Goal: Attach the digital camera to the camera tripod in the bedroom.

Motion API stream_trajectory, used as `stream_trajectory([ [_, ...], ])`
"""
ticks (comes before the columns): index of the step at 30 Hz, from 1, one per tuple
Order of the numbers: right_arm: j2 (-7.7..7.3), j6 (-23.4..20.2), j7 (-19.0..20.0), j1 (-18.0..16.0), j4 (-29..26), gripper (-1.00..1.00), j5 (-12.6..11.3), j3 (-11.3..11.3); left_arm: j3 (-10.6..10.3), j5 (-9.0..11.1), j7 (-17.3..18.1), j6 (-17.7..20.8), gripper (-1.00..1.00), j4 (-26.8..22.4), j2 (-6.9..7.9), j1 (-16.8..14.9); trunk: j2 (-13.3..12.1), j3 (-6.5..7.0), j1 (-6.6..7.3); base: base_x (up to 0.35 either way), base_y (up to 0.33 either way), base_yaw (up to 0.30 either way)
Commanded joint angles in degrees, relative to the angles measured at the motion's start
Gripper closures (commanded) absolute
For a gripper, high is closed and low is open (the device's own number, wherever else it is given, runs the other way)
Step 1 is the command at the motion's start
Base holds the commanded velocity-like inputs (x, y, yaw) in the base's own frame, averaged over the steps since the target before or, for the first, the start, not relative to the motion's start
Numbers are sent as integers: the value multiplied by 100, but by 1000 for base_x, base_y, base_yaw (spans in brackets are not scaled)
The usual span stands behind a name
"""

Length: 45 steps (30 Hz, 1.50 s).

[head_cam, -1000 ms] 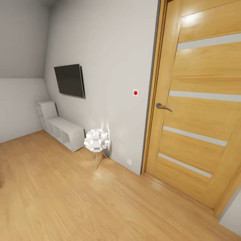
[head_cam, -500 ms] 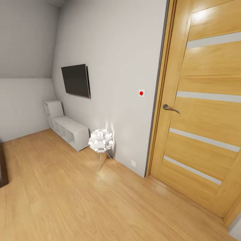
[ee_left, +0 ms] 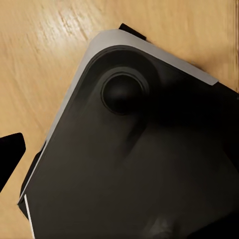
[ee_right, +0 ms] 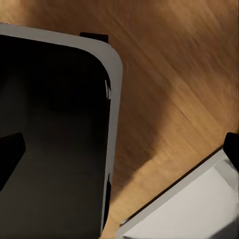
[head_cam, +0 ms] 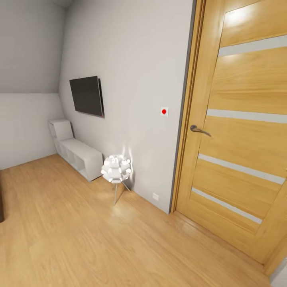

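The digital camera and the camera tripod are out of view. The head view looks into a corner of the bedroom with a sloped grey-white wall, a light wood floor (head_cam: pixel 79 239) and a wooden door (head_cam: pixel 239 131). In the right wrist view my right gripper (ee_right: pixel 119 149) is open, a black fingertip at each side edge with nothing between them, over my dark base and the floor. In the left wrist view my left gripper (ee_left: pixel 119 154) shows one black fingertip (ee_left: pixel 10 154) far out at the edge; the other is lost against the dark base.
A wall TV (head_cam: pixel 85 95) hangs above low white cube shelves (head_cam: pixel 79 157). A small white floor lamp (head_cam: pixel 116 169) stands by the wall near the door, which is closed with its handle (head_cam: pixel 198 129) to the left. A dark edge (head_cam: pixel 1 207) shows at far left.
The whole head view has swung, first one way and then a little back, so the camera has moved. Nothing in the room has visibly moved.
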State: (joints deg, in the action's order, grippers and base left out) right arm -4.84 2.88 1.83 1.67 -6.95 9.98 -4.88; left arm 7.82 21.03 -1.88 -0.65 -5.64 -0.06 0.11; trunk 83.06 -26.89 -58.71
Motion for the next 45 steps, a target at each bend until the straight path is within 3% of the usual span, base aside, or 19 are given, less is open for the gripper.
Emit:
stream_trajectory([
  [1, 1, 10, 19, 2, -9, -100, 57, -49, 44, -19, -7, -6, -100, -7, -3, 0, 2, -4, -1, 142, -233, 0],
  [9, 1, 11, 18, 3, -9, -100, 57, -50, 44, -12, -14, -5, -100, -7, -3, -2, 2, -4, -1, 128, -212, 0],
  [23, 1, 11, 11, 2, -9, -100, 54, -57, 42, -11, -14, -14, -100, -5, 14, -1, 2, -4, -1, 10, -17, 0],
  [45, 1, 11, 11, 4, -9, -100, 54, -57, 53, -2, -20, -18, -100, 1, -1, -3, 2, -4, -1, -147, 0, 0],
])
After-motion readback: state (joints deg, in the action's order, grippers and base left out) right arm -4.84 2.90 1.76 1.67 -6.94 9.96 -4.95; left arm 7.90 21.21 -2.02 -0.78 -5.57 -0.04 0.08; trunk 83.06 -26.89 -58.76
